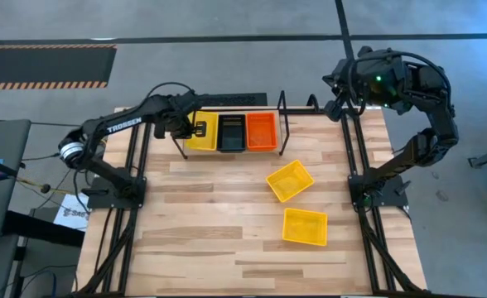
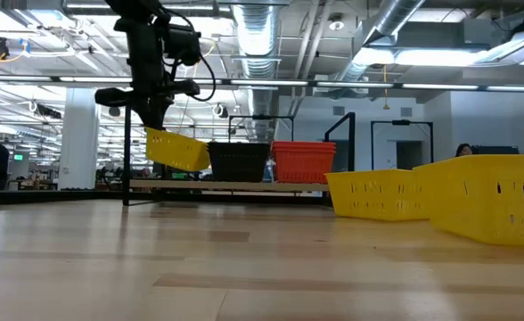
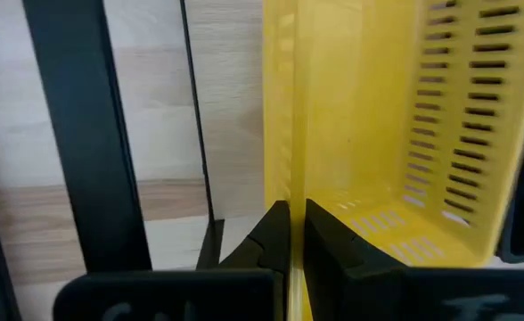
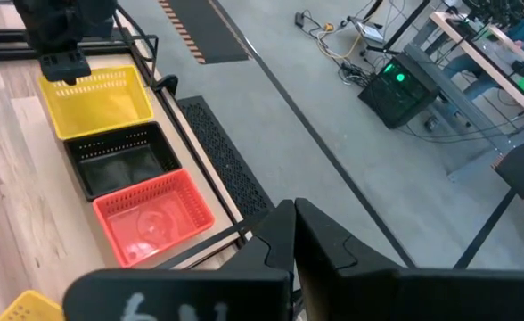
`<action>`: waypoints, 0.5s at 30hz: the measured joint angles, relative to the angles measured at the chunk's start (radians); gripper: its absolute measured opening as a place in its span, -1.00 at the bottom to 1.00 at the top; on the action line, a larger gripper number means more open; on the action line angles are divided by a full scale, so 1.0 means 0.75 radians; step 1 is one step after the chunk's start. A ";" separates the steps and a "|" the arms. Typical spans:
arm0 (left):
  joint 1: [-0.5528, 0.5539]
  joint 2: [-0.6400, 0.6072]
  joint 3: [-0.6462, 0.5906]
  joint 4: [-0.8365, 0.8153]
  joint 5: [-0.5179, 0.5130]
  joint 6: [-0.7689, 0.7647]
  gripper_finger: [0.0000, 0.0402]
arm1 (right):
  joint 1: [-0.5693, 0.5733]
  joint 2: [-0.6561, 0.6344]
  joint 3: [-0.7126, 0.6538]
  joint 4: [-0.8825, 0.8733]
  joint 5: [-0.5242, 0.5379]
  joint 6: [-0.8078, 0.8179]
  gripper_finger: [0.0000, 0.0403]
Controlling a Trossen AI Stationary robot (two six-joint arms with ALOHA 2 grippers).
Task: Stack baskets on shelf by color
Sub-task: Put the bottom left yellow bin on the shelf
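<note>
- Yellow basket wall is pinched between the closed fingers of your left gripper; the low view shows it tilted and hanging clear of the shelf board, at the shelf's left end.
- Likely reason for the tilt: gripped by one rim only, so the far side sags. Level it before you let go.
- Black baskets sit at shelf centre, red-orange ones next along, side by side; how many are nested in each pile can't be read.
- Two more yellow baskets lie on the tabletop in front of the shelf, well apart from it, one skewed.
- Your right gripper waits shut and empty, raised beyond the shelf's right end.
- Room: pale plank table, grey concrete floor with hazard striping, ducts and strip lights overhead; people sit at the low view's edges.
</note>
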 joint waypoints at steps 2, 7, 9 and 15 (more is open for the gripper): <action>0.001 0.018 0.005 -0.002 0.005 -0.001 -1.00 | 0.000 0.000 0.000 0.000 -0.001 -0.009 -0.87; 0.002 0.044 0.005 0.005 0.022 -0.001 -1.00 | 0.000 0.002 -0.001 0.000 -0.001 -0.011 -0.87; 0.002 0.045 0.004 0.012 0.023 0.000 -1.00 | 0.000 0.002 -0.001 0.000 -0.001 -0.015 -0.87; 0.003 0.046 0.003 0.023 0.028 -0.011 -1.00 | 0.000 0.002 -0.001 0.000 -0.001 -0.017 -0.87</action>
